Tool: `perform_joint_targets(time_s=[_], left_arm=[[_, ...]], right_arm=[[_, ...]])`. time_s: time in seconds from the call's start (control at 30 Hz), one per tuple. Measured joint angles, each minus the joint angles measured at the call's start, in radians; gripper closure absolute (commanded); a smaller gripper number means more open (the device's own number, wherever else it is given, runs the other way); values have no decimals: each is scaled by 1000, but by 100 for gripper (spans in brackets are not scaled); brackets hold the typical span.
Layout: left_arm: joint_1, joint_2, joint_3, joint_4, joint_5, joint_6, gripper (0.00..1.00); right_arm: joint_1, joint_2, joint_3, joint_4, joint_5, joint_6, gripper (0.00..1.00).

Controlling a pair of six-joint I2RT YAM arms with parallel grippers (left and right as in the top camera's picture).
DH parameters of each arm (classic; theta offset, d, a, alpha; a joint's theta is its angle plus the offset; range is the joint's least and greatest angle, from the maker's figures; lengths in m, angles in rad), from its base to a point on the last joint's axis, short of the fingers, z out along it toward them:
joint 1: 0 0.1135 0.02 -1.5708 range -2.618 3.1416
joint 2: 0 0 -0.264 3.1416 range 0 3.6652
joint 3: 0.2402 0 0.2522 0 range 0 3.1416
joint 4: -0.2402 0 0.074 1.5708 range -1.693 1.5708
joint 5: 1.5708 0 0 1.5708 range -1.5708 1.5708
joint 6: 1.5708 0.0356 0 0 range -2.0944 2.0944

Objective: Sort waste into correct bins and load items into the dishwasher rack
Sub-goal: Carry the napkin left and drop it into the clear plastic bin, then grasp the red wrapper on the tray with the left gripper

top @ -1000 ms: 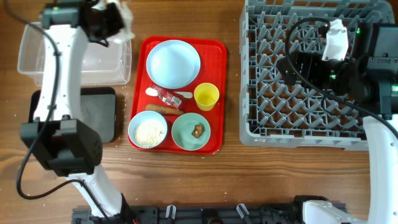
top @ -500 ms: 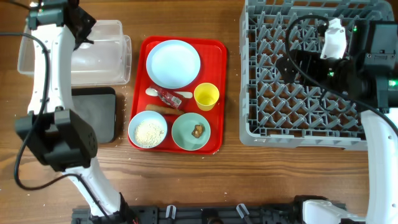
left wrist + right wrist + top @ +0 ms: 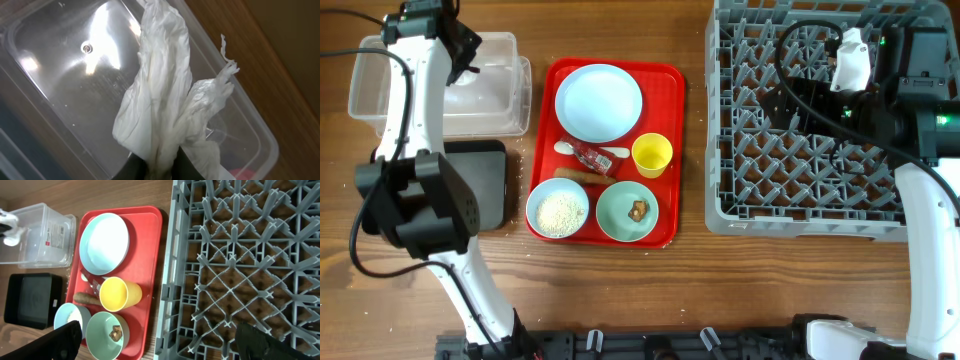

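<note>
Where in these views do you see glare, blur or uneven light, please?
Left wrist: bright glare on the floor of the clear tub; the napkin is sharp, the left gripper's fingers pinching it dark and blurred. Right wrist: the rack and red tray are crisp, the right gripper's fingers soft dark shapes in the lower corners. Overhead: even light, soft shadows, nothing blurred.

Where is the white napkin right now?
In the left wrist view, the napkin is pinched in the left claw over the clear tub, left of the red tray.
</note>
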Motion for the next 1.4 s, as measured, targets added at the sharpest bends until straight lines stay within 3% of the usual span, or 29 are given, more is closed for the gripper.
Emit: perform_joint_targets(time_s=[0.03, 0.07, 0.33, 0.57, 0.7, 0.83, 0.93, 1.1, 1.2, 1.4], left_arm=[[0, 14, 0, 1, 0, -4, 6], [0, 32, 0, 0, 0, -1, 0], [0, 52, 0, -4, 1, 18, 0], [-2, 21, 0, -58, 119, 251, 0], [-16, -94, 0, -192, 221, 293, 0], [-85, -231, 18, -445, 343, 259, 0], [-171, -226, -2, -511, 342, 245, 0], [-317, -213, -198, -444, 247, 124, 2], [-351, -208, -348, -300, 225, 74, 7], [-405, -203, -565, -2, 226, 103, 12]], right_arm=[[0, 0, 0, 0, 0, 2, 0], [0, 0, 0, 0, 0, 5, 0], [0, 0, 0, 1, 0, 15, 0], [0, 0, 0, 52, 7, 15, 0], [0, 1, 0, 62, 8, 15, 1], [0, 1, 0, 62, 8, 15, 0], [0, 1, 0, 61, 8, 15, 0], [0, 1, 0, 55, 8, 15, 0], [0, 1, 0, 53, 8, 15, 0], [0, 1, 0, 55, 8, 15, 0]])
